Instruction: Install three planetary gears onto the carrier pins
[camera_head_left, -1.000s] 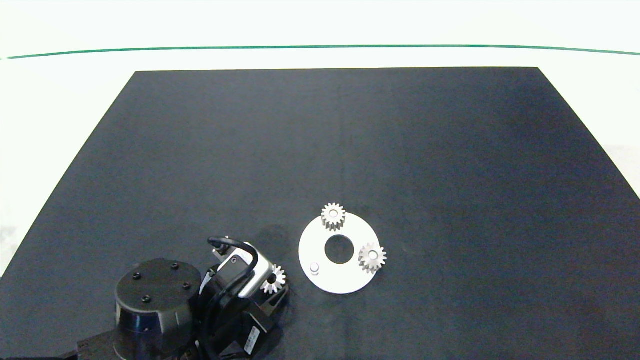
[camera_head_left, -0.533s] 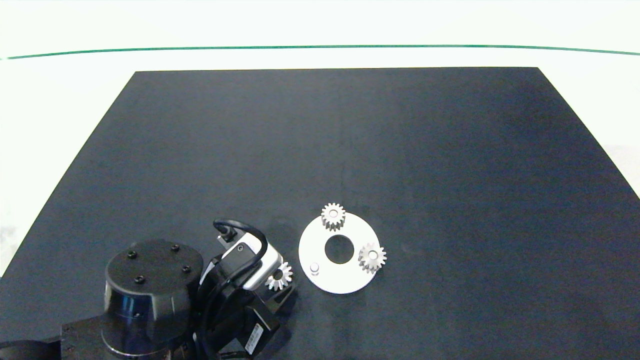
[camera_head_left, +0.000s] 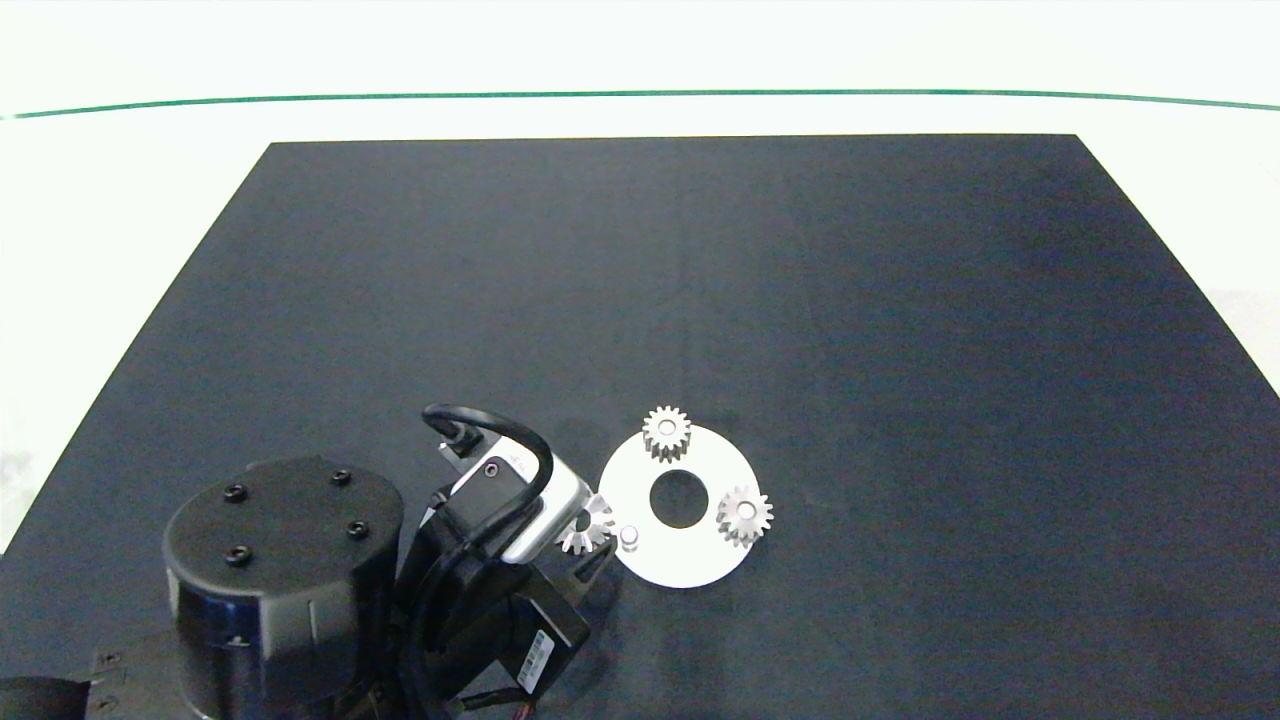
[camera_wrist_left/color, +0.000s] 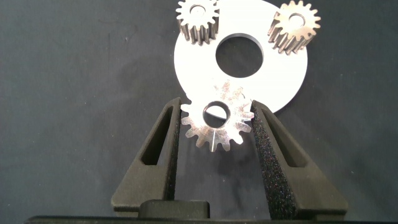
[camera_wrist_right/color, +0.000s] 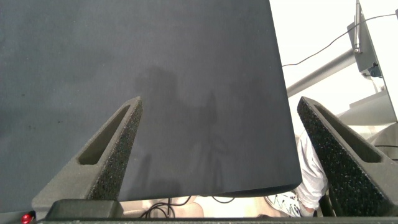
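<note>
A white ring-shaped disc (camera_head_left: 690, 560) lies on the black mat near the front centre. Two planetary gears sit on its pins, one at the far side (camera_head_left: 666, 432) and one at the right (camera_head_left: 744, 515). The third carrier pin (camera_head_left: 629, 537) stands bare at the disc's near left. My left gripper (camera_head_left: 588, 535) is shut on the third gear (camera_head_left: 588, 524), held just left of that pin. In the left wrist view the held gear (camera_wrist_left/color: 217, 122) sits between the foam pads (camera_wrist_left/color: 264, 134), over the disc's (camera_wrist_left/color: 286, 87) edge, with that edge partly showing through its bore. My right gripper (camera_wrist_right/color: 217, 155) is open, off the mat's edge.
The black mat (camera_head_left: 700, 280) covers most of the table, with a white border and a green line (camera_head_left: 640, 95) at the back. In the right wrist view a person's white clothing (camera_wrist_right/color: 308, 174) and cables show beyond the mat's edge.
My left gripper has carried the third gear right and slightly back, from well left of the disc to the bare pin. The two seated gears and the disc have not moved.
</note>
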